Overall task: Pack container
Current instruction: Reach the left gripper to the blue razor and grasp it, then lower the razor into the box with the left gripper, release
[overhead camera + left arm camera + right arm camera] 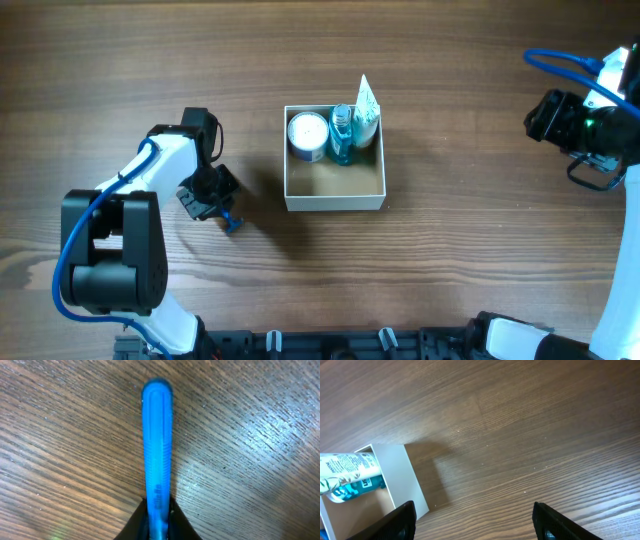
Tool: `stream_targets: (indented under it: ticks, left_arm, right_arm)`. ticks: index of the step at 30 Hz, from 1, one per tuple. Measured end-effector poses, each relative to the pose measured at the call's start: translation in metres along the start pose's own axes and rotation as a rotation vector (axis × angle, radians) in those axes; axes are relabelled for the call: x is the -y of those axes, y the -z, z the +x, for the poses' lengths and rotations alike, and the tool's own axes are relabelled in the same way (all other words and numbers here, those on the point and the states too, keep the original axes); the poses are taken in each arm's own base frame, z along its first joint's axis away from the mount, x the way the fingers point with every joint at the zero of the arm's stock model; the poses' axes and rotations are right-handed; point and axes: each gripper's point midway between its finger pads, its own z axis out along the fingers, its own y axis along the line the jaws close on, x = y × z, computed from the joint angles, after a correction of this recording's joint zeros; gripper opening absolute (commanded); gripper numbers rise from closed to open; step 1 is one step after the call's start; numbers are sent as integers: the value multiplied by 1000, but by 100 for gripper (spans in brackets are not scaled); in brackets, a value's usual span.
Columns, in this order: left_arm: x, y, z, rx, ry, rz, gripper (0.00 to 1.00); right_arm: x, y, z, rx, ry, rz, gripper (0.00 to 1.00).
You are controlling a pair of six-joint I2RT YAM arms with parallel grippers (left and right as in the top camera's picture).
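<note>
In the left wrist view, the left gripper [157,521] sits at the bottom edge of the frame, its jaws clenched on a slim blue plastic handle [157,445]. The handle is ribbed along its length and runs straight up the frame to a rounded end. What tool it belongs to cannot be told. The wooden table [65,435] fills the rest of that view.

From overhead, this gripper and its blue piece are in the lower left of the frame, well apart from the container [335,203]. The container stands at the middle of the frame, a square white-walled box with a tan floor. Along its upper wall stand a white round jar [308,135], a blue bottle [342,133] just beside it, and a white tube [367,112] leaning in the upper right corner. The lower half of the floor is bare.

The right arm is furthest, at the upper right edge. In the right wrist view, the right gripper [473,510] is released, its fingers [400,520] spread wide over bare wood. The container's corner shows at the lower left.
</note>
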Motion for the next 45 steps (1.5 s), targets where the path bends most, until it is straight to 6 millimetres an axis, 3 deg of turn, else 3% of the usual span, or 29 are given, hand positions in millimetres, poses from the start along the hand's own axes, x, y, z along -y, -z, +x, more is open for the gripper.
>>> stream_targets:
  ticks: [6,9,11,13,14,15,16,17,20,22,25,29,30,31,33,34,36,40,41,43,45]
  left_arm:
    - [1,2,-2,4,-5,2,4]
    - [9,24,-11,44,-22,4,4]
    - [23,53,-19,126,-86,45,4]
    - [62,117,-17,317,-273,161,4]
    - [76,137,-10,379,-358,199,4]
    - [102,178,9,509,-542,268,4]
    - [114,194,20,589,-654,282,4]
    - [137,212,50,681,-857,301,4]
    - [169,216,97,759,-1169,297,4]
    - [183,206,115,765,-1318,267,4]
    - [195,179,122,721,-1430,204,4]
    - [199,139,115,628,-1480,114,4]
    - [199,130,112,608,-1485,94,8]
    - [199,127,112,603,-1488,89,22]
    - [199,126,111,602,-1495,82,33]
    - [199,126,111,603,-1494,82,51]
    - [198,126,111,600,-1504,76,66]
    - [195,125,111,591,-1501,66,72]
    - [193,126,109,593,-1488,53,76]
    - [182,138,104,624,-1421,21,95]
    - [164,160,99,674,-1330,0,100]
  right_arm:
    - [0,0,0,0,0,0,75]
    - [0,0,0,-1,0,0,75]
    - [0,0,0,0,0,0,75]
    - [0,0,0,0,0,0,75]
    - [0,0,0,0,0,0,75]
    - [0,0,0,0,0,0,75]
    - [0,0,0,0,0,0,75]
    - [0,0,0,0,0,0,75]
    - [0,0,0,0,0,0,75]
    - [0,0,0,-1,0,0,75]
    - [0,0,0,-1,0,0,75]
    - [0,0,0,-1,0,0,75]
    - [0,0,0,-1,0,0,75]
    - [0,0,0,-1,0,0,75]
    - [0,0,0,-1,0,0,75]
    - [0,0,0,-1,0,0,75]
    - [0,0,0,-1,0,0,75]
    - [0,0,0,-1,0,0,75]
    - [0,0,0,-1,0,0,75]
    - [0,0,0,-1,0,0,75]
    - [0,0,0,-1,2,0,75]
